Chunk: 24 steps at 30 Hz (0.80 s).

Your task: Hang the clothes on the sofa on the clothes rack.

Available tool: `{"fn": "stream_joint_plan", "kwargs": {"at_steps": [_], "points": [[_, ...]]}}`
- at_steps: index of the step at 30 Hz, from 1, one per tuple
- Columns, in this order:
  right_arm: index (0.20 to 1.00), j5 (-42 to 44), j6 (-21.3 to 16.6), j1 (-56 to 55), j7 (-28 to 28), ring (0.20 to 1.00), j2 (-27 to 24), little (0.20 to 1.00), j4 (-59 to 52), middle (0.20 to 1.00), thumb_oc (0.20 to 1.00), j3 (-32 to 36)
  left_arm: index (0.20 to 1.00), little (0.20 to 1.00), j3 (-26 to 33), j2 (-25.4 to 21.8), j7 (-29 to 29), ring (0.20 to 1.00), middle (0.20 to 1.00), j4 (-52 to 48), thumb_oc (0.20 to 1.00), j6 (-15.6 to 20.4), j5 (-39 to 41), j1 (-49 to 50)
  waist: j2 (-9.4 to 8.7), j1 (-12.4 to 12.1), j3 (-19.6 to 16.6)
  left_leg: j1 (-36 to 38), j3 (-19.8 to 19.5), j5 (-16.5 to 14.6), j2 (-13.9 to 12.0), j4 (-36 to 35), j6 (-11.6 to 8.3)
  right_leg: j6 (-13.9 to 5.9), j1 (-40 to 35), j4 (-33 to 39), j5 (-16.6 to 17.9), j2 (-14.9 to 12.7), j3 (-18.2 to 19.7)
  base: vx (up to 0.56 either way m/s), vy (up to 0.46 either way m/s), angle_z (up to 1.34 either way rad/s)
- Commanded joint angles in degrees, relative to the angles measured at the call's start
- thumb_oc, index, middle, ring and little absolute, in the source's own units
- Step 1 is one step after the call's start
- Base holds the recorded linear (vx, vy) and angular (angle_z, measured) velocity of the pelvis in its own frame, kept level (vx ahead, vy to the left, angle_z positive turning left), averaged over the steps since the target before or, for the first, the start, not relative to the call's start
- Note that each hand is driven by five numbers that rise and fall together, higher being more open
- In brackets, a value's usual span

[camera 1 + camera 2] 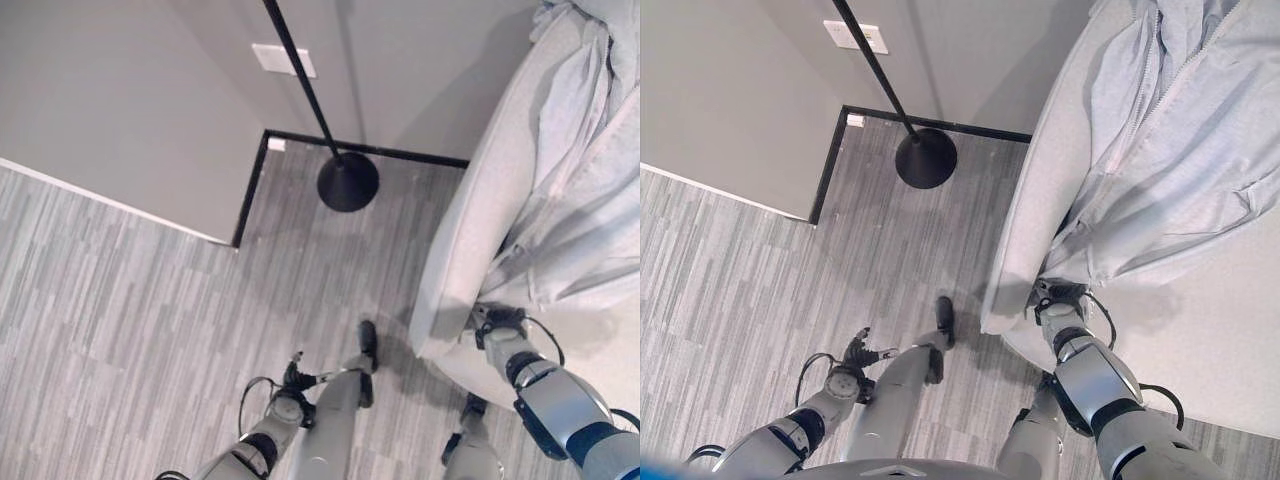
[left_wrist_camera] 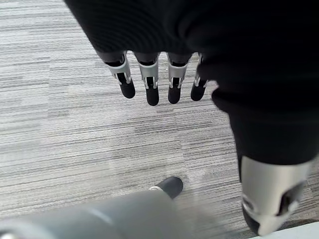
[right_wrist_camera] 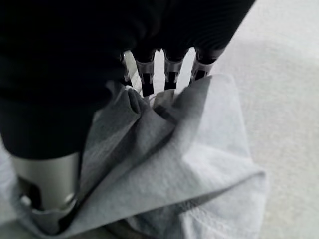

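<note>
A pale grey-blue zip-up jacket (image 1: 1180,160) lies spread over the seat of a light grey sofa (image 1: 1025,220), its zipper running up the middle and its lower hem lying on the seat beside the sofa arm. The right hand (image 1: 1060,300) is at that hem — in the right wrist view its fingers (image 3: 172,69) and thumb are open against a bunched fold of the cloth (image 3: 164,149), the fabric gathered up between them and creased around the thumb. The rest of the jacket rests on the cushion, not lifted.

The left hand (image 1: 295,375) hangs low beside the robot, well apart from the sofa and over the floor. In its own wrist view the fingers (image 2: 149,84) are straight and slightly spread, holding nothing, with grey striped plank flooring (image 2: 60,124) beneath them.

The clothes rack (image 1: 347,180) stands in the corner of the room, just beyond the sofa's end — a thin black pole (image 1: 300,75) rising at a slant from a round black base on the floor. Its upper part runs out of view. Grey walls (image 1: 120,100) meet behind it, edged with a dark baseboard (image 1: 250,190), and a white wall plate (image 1: 283,60) sits on the wall beside the pole. The rack is near the sofa arm but not touching it.
</note>
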State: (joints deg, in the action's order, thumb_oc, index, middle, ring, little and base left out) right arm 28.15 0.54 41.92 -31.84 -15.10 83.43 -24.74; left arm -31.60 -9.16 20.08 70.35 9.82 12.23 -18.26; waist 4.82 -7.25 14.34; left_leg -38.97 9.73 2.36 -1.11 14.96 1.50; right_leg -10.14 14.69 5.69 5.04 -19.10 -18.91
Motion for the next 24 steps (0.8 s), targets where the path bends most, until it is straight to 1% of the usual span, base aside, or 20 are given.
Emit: {"fn": "stream_joint_plan", "kwargs": {"at_steps": [1,3,4,5,6,7,9,11,14,15,16,17,18,19,20,21,22,23,24], "points": [[1.000,7.0,-2.4,14.5,7.8,1.000,10.2,1.000,1.0,1.000,1.000,5.7,1.000,1.000,-6.4,-1.5,1.0,1.000,1.000,-2.6,1.000,0.6,-2.3,-1.8,0.80,-6.3,5.6,-1.7,-3.0,-2.9,0.3,0.1,-4.31,-2.24,-6.2,-6.0,2.4,-3.5,-1.1,0.04,0.014,0.18],[1.000,8.4,-2.4,14.9,8.5,1.000,10.4,1.000,1.7,1.000,1.000,5.9,1.000,1.000,-6.8,-1.6,0.7,1.000,1.000,-2.8,1.000,0.6,-2.6,-1.7,0.84,-6.8,5.4,-1.9,-3.1,-2.9,0.3,0.1,-4.33,-2.33,-6.4,-5.7,2.3,-3.5,-1.3,0.03,0.008,0.18],[0.953,9.7,-2.3,15.0,9.1,0.953,10.6,0.953,1.9,0.953,0.953,6.1,1.000,1.000,-7.0,-1.6,0.4,1.000,1.000,-2.7,1.000,0.5,-2.8,-1.8,0.77,-7.1,5.3,-1.9,-3.1,-2.9,0.4,0.1,-4.33,-2.39,-6.6,-5.5,2.4,-3.4,-1.5,0.02,-0.007,0.13],[0.564,11.0,-2.1,14.7,10.1,0.564,11.0,0.564,2.0,0.564,0.564,5.7,1.000,1.000,-7.0,-1.4,0.0,1.000,1.000,-2.2,1.000,0.3,-2.8,-1.8,0.55,-7.5,5.1,-2.0,-3.1,-2.8,0.5,0.0,-4.34,-2.45,-6.9,-5.1,2.5,-3.4,-1.7,0.03,-0.014,0.09],[0.489,11.2,-1.9,14.3,11.0,0.489,11.5,0.489,1.7,0.489,0.489,5.2,1.000,1.000,-7.0,-1.3,-0.3,1.000,1.000,-2.0,1.000,0.1,-2.8,-1.9,0.26,-7.8,5.0,-2.0,-3.1,-2.8,0.5,0.0,-4.33,-2.50,-7.1,-4.9,2.6,-3.4,-1.8,0.00,0.000,0.00],[0.200,11.3,-1.6,14.0,11.6,0.200,11.8,0.200,1.3,0.200,0.200,4.5,1.000,1.000,-6.9,-1.0,-0.6,1.000,1.000,-1.6,1.000,0.0,-2.7,-1.9,0.05,-8.0,4.9,-2.0,-3.1,-2.9,0.6,-0.1,-4.33,-2.56,-7.4,-4.7,2.8,-3.4,-2.0,0.00,0.000,0.00],[0.200,11.0,-1.6,11.9,13.6,0.200,12.8,0.200,-0.5,0.200,0.200,1.9,1.000,1.000,-6.4,-0.5,-1.3,1.000,1.000,-0.5,1.000,-0.5,-2.9,-2.0,-0.56,-8.1,4.5,-2.3,-3.1,-3.0,0.7,0.3,-4.29,-2.56,-7.8,-4.7,2.9,-3.5,-2.5,0.00,-0.006,0.02],[0.200,10.8,-2.0,9.2,15.0,0.200,13.1,0.200,-3.1,0.200,0.200,0.0,1.000,1.000,-5.8,0.1,-1.6,1.000,1.000,0.7,1.000,-1.3,-3.3,-2.6,-1.14,-7.7,4.3,-2.2,-2.9,-3.1,0.7,0.5,-4.26,-2.46,-8.2,-4.9,2.9,-3.4,-2.5,-0.01,-0.015,0.04],[0.200,11.0,-2.3,7.3,15.8,0.200,13.1,0.200,-4.7,0.200,0.200,-0.9,1.000,1.000,-5.4,0.4,-1.7,1.000,1.000,1.5,1.000,-1.6,-3.8,-2.8,-1.49,-7.2,4.1,-1.7,-2.8,-3.1,0.6,0.4,-4.29,-2.43,-8.2,-5.1,3.0,-3.4,-2.5,-0.01,0.005,0.01],[0.200,11.5,-2.6,5.4,17.0,0.200,12.6,0.200,-6.6,0.200,0.200,-1.0,1.000,1.000,-4.7,0.4,-1.7,1.000,1.000,2.0,1.000,-1.7,-3.7,-2.9,-1.96,-6.5,4.2,-0.8,-2.5,-3.1,0.3,0.1,-4.36,-2.59,-7.9,-5.8,4.1,-3.7,-2.7,-0.03,0.017,0.01],[0.200,11.5,-2.6,5.4,17.0,0.200,12.6,0.200,-6.6,0.200,0.200,-1.0,1.000,1.000,-4.7,0.4,-1.7,1.000,1.000,2.0,1.000,-1.7,-3.7,-2.9,-1.97,-6.5,4.2,-0.7,-2.4,-3.1,0.4,0.1,-4.34,-2.62,-8.0,-5.7,4.1,-3.7,-2.6,-0.05,0.022,0.01],[0.200,12.1,-2.7,4.8,17.5,0.200,12.1,0.200,-7.5,0.200,0.200,-1.0,1.000,1.000,-4.5,0.3,-1.9,1.000,1.000,2.0,1.000,-1.7,-3.6,-2.9,-2.16,-6.4,4.3,-0.4,-2.2,-3.1,0.1,0.1,-4.35,-2.62,-7.6,-6.2,4.4,-3.9,-2.7,-0.08,-0.003,-0.02],[0.200,13.3,-3.0,2.9,19.4,0.200,10.5,0.200,-10.6,0.200,0.200,-0.6,1.000,1.000,-3.9,-0.4,-2.4,1.000,1.000,1.6,1.000,-1.7,-3.7,-2.7,-2.68,-5.7,4.7,1.2,-1.4,-3.0,-1.2,-0.2,-4.42,-2.51,-7.2,-8.0,4.4,-3.8,-3.0,-0.10,0.001,-0.07],[0.200,13.3,-3.3,1.8,20.0,0.200,9.8,0.200,-11.3,0.200,0.200,-0.7,1.000,1.000,-3.7,-0.7,-2.8,1.000,1.000,1.3,1.000,-1.6,-3.8,-2.5,-2.93,-5.1,4.8,1.9,-1.1,-2.9,-1.7,-0.6,-4.33,-2.16,-6.8,-9.3,3.5,-3.0,-2.1,-0.09,-0.011,-0.18],[0.200,13.7,-3.9,0.4,20.4,0.200,9.1,0.200,-12.8,0.200,0.200,-0.4,1.000,1.000,-3.6,-0.9,-3.1,1.000,1.000,1.1,1.000,-1.7,-4.1,-2.0,-3.15,-4.3,4.9,3.1,-0.9,-2.6,-2.1,-1.2,-4.31,-1.37,-6.2,-10.6,0.8,-1.4,0.1,-0.04,-0.017,-0.19],[0.200,14.4,-4.7,-1.2,20.6,0.200,8.4,0.200,-14.6,0.200,0.200,-0.1,1.000,1.000,-3.6,-1.2,-3.4,1.000,1.000,0.8,1.000,-1.8,-4.8,-1.7,-3.36,-3.4,5.1,4.3,-1.2,-2.2,-2.3,-2.0,-4.29,-0.22,-5.2,-11.9,-3.5,1.2,3.5,-0.03,-0.039,-0.21],[0.200,15.6,-5.3,-3.1,21.1,0.200,7.5,0.200,-16.6,0.200,0.200,0.4,1.000,1.000,-3.3,-1.6,-4.0,1.000,1.000,0.2,1.000,-1.7,-5.3,-1.2,-3.65,-2.4,5.3,5.4,-1.4,-1.8,-2.4,-2.7,-4.32,0.52,-4.0,-12.8,-6.6,3.9,6.8,-0.03,-0.046,-0.15],[0.200,16.6,-5.8,-4.2,21.4,0.200,6.7,0.200,-17.7,0.200,0.200,0.8,1.000,1.000,-2.8,-2.0,-4.6,1.000,1.000,-0.3,1.000,-1.7,-5.4,-0.8,-3.85,-1.8,5.7,6.5,-1.5,-1.6,-2.5,-3.0,-4.32,1.13,-3.3,-13.4,-8.2,5.7,8.7,-0.03,-0.030,-0.19],[0.200,16.6,-5.8,-4.2,21.4,0.200,6.7,0.200,-17.7,0.200,0.200,0.8,1.000,1.000,-2.8,-2.0,-4.6,1.000,1.000,-0.3,1.000,-1.7,-5.4,-0.7,-3.85,-1.8,5.7,6.5,-1.5,-1.6,-2.5,-3.0,-4.32,1.13,-3.3,-13.4,-8.2,5.7,8.7,-0.03,-0.009,-0.15]]}}
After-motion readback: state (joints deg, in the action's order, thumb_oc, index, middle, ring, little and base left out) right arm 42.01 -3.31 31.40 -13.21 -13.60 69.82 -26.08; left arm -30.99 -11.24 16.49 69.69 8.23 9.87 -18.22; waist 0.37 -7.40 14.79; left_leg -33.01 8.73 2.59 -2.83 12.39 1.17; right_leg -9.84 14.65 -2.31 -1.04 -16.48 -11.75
